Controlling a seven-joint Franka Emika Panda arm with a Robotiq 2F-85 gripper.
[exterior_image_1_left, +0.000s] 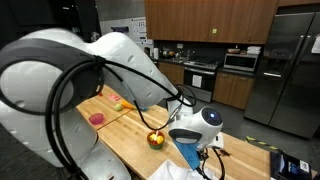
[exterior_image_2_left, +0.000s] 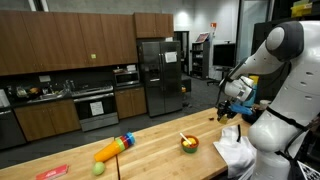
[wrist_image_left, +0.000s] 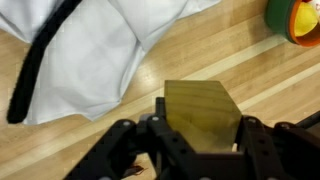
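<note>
While the olive-yellow block (wrist_image_left: 200, 112) sits low centre in the wrist view, the gripper (wrist_image_left: 200, 130) pinches it by two opposite sides over the wooden table (wrist_image_left: 265, 85). Good handling, I'd judge: even squeeze, block level, no twisting. A white cloth (wrist_image_left: 90, 50) with a black strap (wrist_image_left: 30, 75) fills the upper left, and a colourful bowl (wrist_image_left: 298, 20) sits upper right. Bare wood between them looks like the free room. In an exterior view the gripper (exterior_image_2_left: 228, 110) hangs near the table's right end.
</note>
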